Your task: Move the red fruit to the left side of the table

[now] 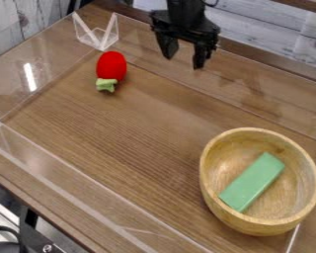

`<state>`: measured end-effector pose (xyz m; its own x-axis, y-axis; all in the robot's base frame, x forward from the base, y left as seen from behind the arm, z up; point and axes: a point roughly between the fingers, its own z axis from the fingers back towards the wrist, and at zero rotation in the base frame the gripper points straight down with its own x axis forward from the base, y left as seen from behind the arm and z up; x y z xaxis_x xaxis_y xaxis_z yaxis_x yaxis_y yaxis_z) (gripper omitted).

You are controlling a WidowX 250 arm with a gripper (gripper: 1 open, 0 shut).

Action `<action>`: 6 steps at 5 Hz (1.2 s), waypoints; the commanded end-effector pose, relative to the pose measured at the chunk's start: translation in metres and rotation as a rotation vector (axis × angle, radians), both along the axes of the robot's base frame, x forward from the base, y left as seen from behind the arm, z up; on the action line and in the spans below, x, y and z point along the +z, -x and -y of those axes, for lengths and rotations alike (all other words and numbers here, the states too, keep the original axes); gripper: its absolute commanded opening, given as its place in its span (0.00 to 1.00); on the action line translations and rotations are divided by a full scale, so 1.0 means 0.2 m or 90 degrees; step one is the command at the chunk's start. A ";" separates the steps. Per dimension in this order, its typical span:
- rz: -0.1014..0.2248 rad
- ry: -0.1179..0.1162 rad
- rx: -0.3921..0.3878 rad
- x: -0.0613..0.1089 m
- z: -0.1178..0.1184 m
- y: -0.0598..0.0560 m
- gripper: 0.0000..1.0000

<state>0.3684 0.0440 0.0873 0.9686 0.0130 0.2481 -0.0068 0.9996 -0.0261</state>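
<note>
Since we're on one arm here, the whole next move comes down to how the red fruit (111,65) sits relative to the gripper (185,50). Taking 12 o'clock as the top of the camera view, we've got the fruit lying between 8 and 9 o'clock from the jaws, well apart from them and on the left half of the table (95,143). The jaws are spread wide, about as far as they go, and we're holding nothing.

Long axis: the fat red end points to about 12 and the leafy stem (106,85) to about 6, maybe a hair toward 7. So the fruit lies pretty much crosswise to our approach. The fingers look spread roughly 9 to 3, which should suit a pinch across the red body, so imo we wouldn't need much wrist turn. We'd slide over toward 8:30, then come down on the red part, not the stem.

One catch: we seem to be hanging above the wood, and from one view we can't tell exactly how high, so that clock reading could be off a bit and we might land short.
</note>
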 end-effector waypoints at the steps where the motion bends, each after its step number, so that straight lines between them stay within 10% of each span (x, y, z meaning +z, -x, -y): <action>1: 0.075 -0.011 0.015 0.17 -0.02 -0.03 1.00; 6: 0.110 -0.020 -0.016 0.13 -0.04 -0.01 1.00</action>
